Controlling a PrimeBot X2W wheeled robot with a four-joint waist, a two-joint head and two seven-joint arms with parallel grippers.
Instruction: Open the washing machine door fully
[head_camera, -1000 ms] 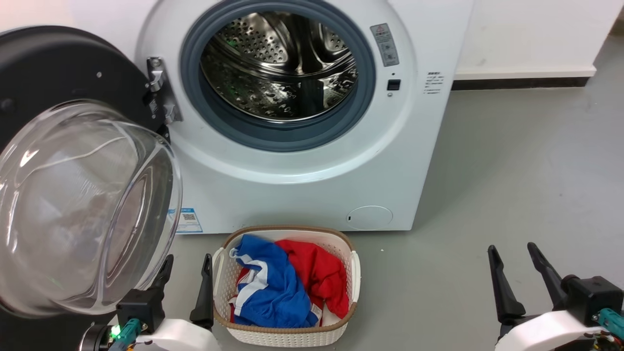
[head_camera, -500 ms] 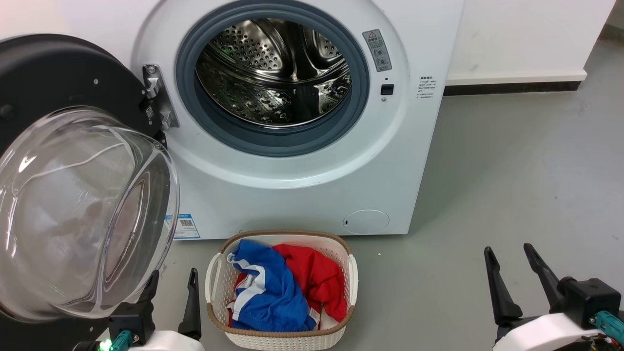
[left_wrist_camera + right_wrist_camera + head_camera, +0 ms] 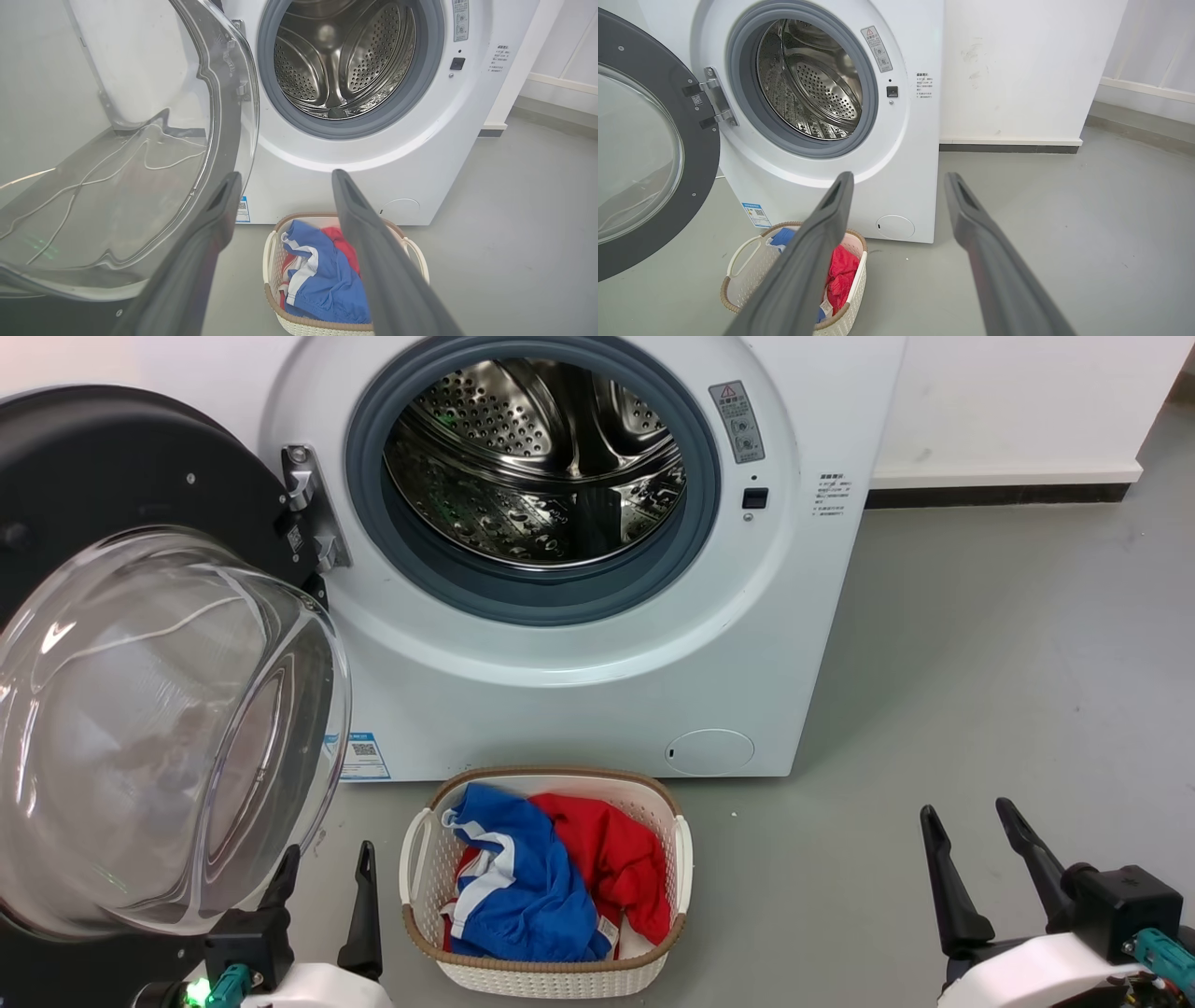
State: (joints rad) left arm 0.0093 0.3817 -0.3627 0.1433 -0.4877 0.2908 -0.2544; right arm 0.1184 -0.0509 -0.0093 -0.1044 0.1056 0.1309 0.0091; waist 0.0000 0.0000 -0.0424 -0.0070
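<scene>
Two released tools: left tool (image 3: 327,854) just beside the wide-swung door (image 3: 159,709), right tool (image 3: 966,812) well apart; opening seems finished, needing at most a leftward nudge.

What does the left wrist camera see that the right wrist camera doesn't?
Left wrist view's extras: the left gripper, fingers apart, and the white stripe on the blue cloth. Right wrist view's extras: the right gripper, fingers apart, and scuff marks on the wall. Both share the washing machine door swung open, the steel drum and the laundry basket.
</scene>
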